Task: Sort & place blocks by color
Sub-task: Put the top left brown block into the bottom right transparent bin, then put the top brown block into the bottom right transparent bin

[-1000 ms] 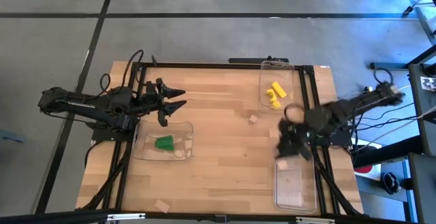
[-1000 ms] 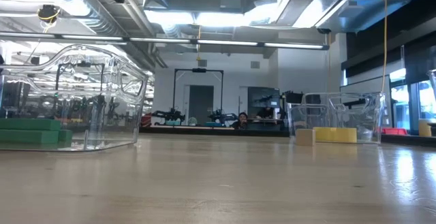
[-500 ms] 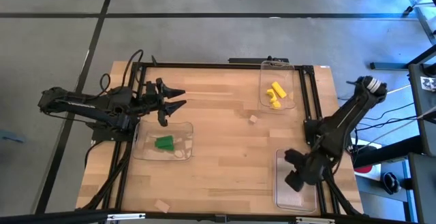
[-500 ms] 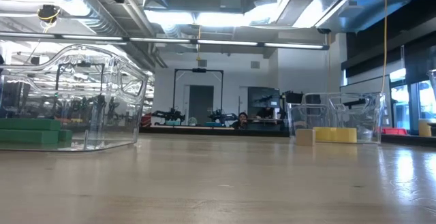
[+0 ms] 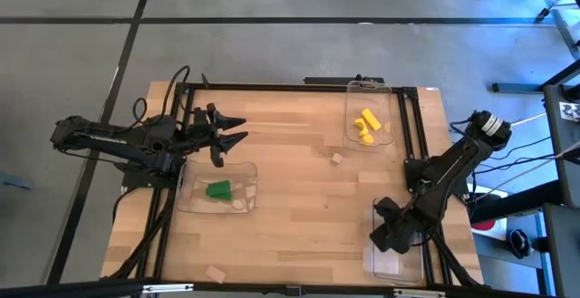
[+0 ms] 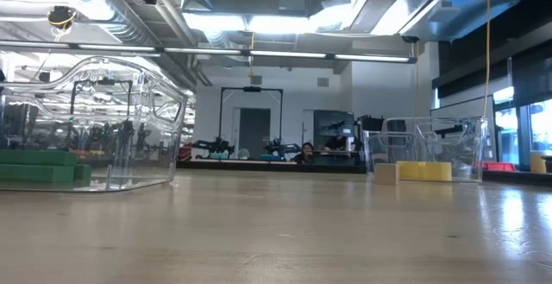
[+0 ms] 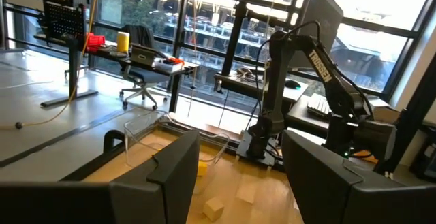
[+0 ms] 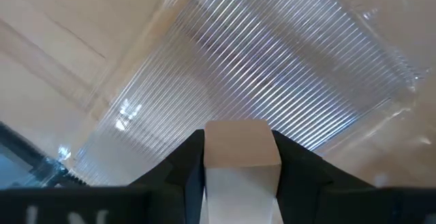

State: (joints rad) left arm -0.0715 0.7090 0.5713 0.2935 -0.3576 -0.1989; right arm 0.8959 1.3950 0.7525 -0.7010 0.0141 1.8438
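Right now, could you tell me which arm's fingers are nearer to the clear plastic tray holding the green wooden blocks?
Left. The left gripper hovers just beyond that tray; the right gripper, shut on a tan block, hangs over another clear tray across the table.

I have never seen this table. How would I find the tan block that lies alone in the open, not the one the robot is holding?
Start from the clear tray holding the yellow blocks at the far right of the wooden table. Just outside that tray, toward the table's middle, a small tan block lies on bare wood. Unlike the yellow pieces, it is plain wood and sits in no tray.
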